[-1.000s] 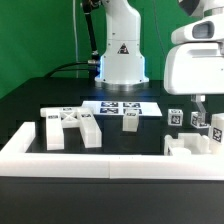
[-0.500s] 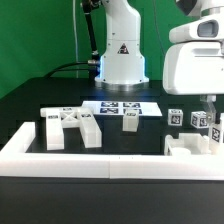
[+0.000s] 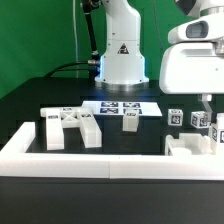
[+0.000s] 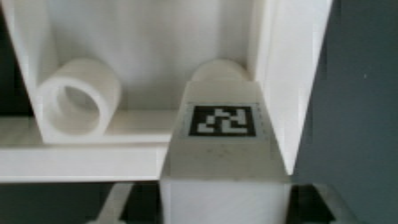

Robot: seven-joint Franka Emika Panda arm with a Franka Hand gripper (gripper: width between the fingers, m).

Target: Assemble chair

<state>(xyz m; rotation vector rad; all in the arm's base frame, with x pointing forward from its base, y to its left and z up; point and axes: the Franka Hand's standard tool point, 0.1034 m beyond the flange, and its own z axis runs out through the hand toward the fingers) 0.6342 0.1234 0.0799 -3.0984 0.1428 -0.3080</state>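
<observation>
The chair [image 3: 60,120] is not yet a chair: I see it as loose white parts spread across the dark bench [image 3: 30,100]. The X-braced frame [image 3: 72,124] lies flat on the exterior view's left, a small block [image 3: 130,121] stands near the middle just in front of the marker board [image 3: 120,106], and a group of two small cubes and one square leg [image 3: 197,120] with a low slab [image 3: 188,146] sits on that view's right. All of it is behind the long white rail [image 3: 100,160] along the near edge. I have the claw [image 3: 205,108] low over the right-hand group, since that is where the leg now in its grip stands. In the wrist view a tagged leg [image 4: 222,125] runs straight up the centre line, with a round white ring [image 4: 71,100] beside it and white walls behind. I take that centring as deliberate, so the fingers meet the leg's flat sides squarely and do not twist it. The claw is clamped on that leg. The neighbouring cubes stand close by, so any sideways drift could knock them over.
</observation>
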